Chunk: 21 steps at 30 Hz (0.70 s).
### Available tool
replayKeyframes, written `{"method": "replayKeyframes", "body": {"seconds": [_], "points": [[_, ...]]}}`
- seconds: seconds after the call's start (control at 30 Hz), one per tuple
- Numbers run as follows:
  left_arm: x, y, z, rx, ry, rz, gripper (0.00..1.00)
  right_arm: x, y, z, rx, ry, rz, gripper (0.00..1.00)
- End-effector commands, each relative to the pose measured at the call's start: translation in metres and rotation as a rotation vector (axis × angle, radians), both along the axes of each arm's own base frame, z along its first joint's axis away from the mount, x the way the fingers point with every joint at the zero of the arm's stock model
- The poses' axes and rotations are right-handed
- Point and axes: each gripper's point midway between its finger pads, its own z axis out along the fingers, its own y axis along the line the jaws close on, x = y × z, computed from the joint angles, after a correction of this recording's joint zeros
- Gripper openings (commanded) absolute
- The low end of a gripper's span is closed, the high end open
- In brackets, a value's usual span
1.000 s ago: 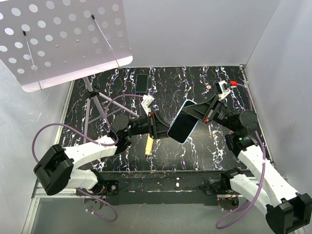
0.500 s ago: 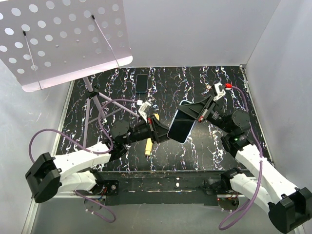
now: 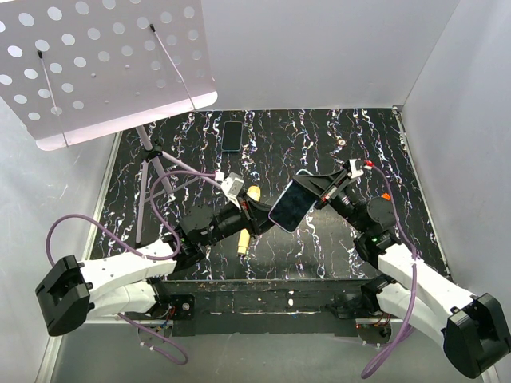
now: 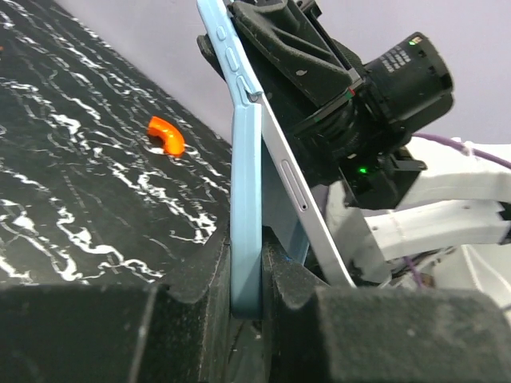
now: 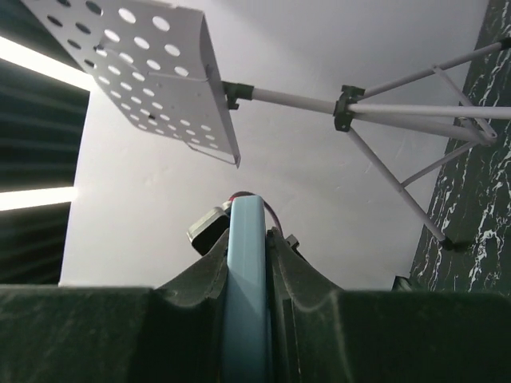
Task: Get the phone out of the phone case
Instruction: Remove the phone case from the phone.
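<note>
A phone [image 3: 291, 206] in a light blue case is held in the air between both grippers over the middle of the table. My left gripper [image 3: 262, 214] is shut on the near edge of the blue case [image 4: 246, 199]. In the left wrist view the phone's silver edge [image 4: 297, 195] stands clear of the case at this end, in a wedge-shaped gap. My right gripper [image 3: 318, 190] is shut on the far end, where the blue case edge [image 5: 246, 271] sits between its jaws. The left gripper [image 4: 246, 279] and right gripper [image 5: 247, 255] both grip tightly.
A second dark phone [image 3: 232, 136] lies at the back of the black marbled table. A perforated music stand [image 3: 104, 64] on tripod legs [image 3: 152, 171] fills the left. A yellow stick [image 3: 243, 240] lies below the left gripper. An orange piece [image 4: 166, 134] lies at the right.
Both grippers have moved down a little with the cased phone between them. The left arm's elbow has swung further left.
</note>
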Motion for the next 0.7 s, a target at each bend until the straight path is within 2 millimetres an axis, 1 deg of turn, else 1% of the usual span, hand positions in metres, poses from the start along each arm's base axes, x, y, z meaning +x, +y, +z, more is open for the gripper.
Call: {"method": "replayKeyframes", "body": {"seconds": [0.0, 0.1, 0.17, 0.23, 0.27, 0.3, 0.37, 0.43, 0.47, 0.5, 0.57, 0.63, 0.67], "points": [[0.085, 0.059, -0.064, 0.258, -0.044, 0.483, 0.00, -0.034, -0.022, 0.077, 0.310, -0.049, 0.098, 0.01], [0.074, 0.048, -0.058, 0.212, -0.018, 0.402, 0.00, -0.033, -0.015, 0.077, 0.258, -0.072, 0.103, 0.01], [0.060, 0.035, -0.054, 0.193, 0.020, 0.306, 0.00, -0.031, -0.007, 0.071, 0.200, -0.083, 0.111, 0.01], [0.047, 0.028, -0.051, 0.184, 0.085, 0.229, 0.00, -0.029, -0.003, 0.060, 0.147, -0.094, 0.103, 0.01], [0.037, 0.023, -0.049, 0.185, 0.110, 0.168, 0.00, -0.028, -0.002, 0.054, 0.123, -0.096, 0.097, 0.01], [0.030, 0.022, -0.049, 0.190, 0.132, 0.135, 0.02, -0.025, -0.001, 0.045, 0.093, -0.091, 0.093, 0.01], [0.018, 0.023, -0.046, 0.191, 0.167, 0.090, 0.19, -0.026, -0.001, 0.038, 0.055, -0.112, 0.097, 0.01], [0.008, 0.030, -0.048, 0.198, 0.194, 0.069, 0.37, -0.024, -0.002, 0.029, 0.013, -0.115, 0.082, 0.01], [0.002, 0.035, -0.044, 0.187, 0.186, 0.060, 0.44, -0.025, -0.003, 0.027, -0.011, -0.128, 0.078, 0.01], [-0.004, 0.039, -0.046, 0.191, 0.172, 0.042, 0.52, -0.024, -0.003, 0.022, -0.054, -0.143, 0.067, 0.01], [-0.013, 0.047, -0.049, 0.218, 0.151, 0.012, 0.65, -0.024, -0.006, 0.018, -0.116, -0.167, 0.041, 0.01], [-0.018, 0.055, -0.049, 0.269, 0.147, 0.000, 0.73, -0.025, -0.008, 0.015, -0.183, -0.189, 0.016, 0.01], [-0.023, 0.060, -0.049, 0.300, 0.140, -0.014, 0.80, -0.024, -0.010, 0.011, -0.225, -0.195, -0.003, 0.01]]}}
